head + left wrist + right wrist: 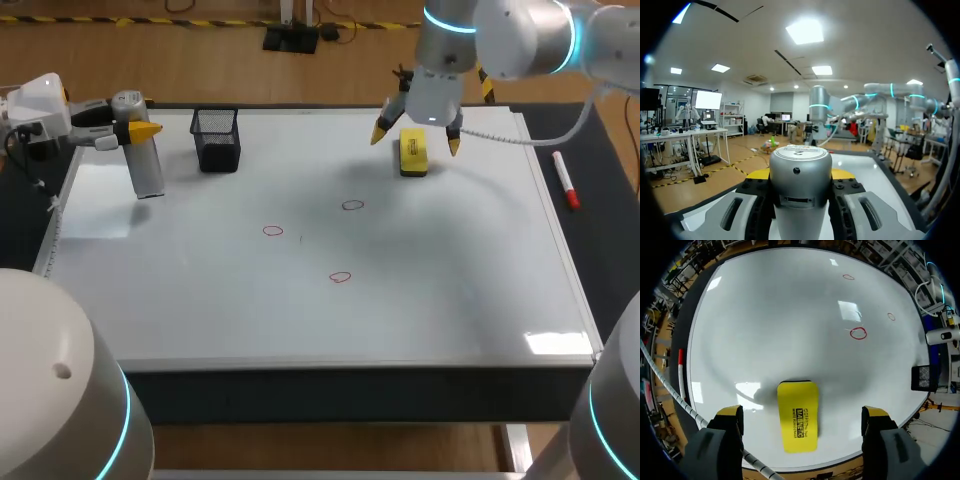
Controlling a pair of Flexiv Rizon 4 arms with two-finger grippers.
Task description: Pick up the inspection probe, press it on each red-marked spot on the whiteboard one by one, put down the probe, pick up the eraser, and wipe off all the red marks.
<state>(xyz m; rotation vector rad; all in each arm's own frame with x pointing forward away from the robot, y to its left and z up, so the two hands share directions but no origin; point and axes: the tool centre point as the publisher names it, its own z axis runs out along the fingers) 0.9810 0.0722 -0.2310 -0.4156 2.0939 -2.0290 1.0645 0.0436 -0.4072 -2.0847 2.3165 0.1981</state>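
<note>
The left end effector (140, 130) is pinching the probe (147, 168) upright at the whiteboard's (450, 300) left edge, so it seemingly is awaiting release. The right end effector (418, 138) is hovering spread over the eraser (798, 415), not gripping it. Three red marks (273, 231) are waiting unwiped.

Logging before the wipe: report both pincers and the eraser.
Left pincer shut on probe, at whiteboard's left edge. Right pincer open, over eraser, not gripping. Three red marks unwiped. Mesh basket stands clear of them.
</note>
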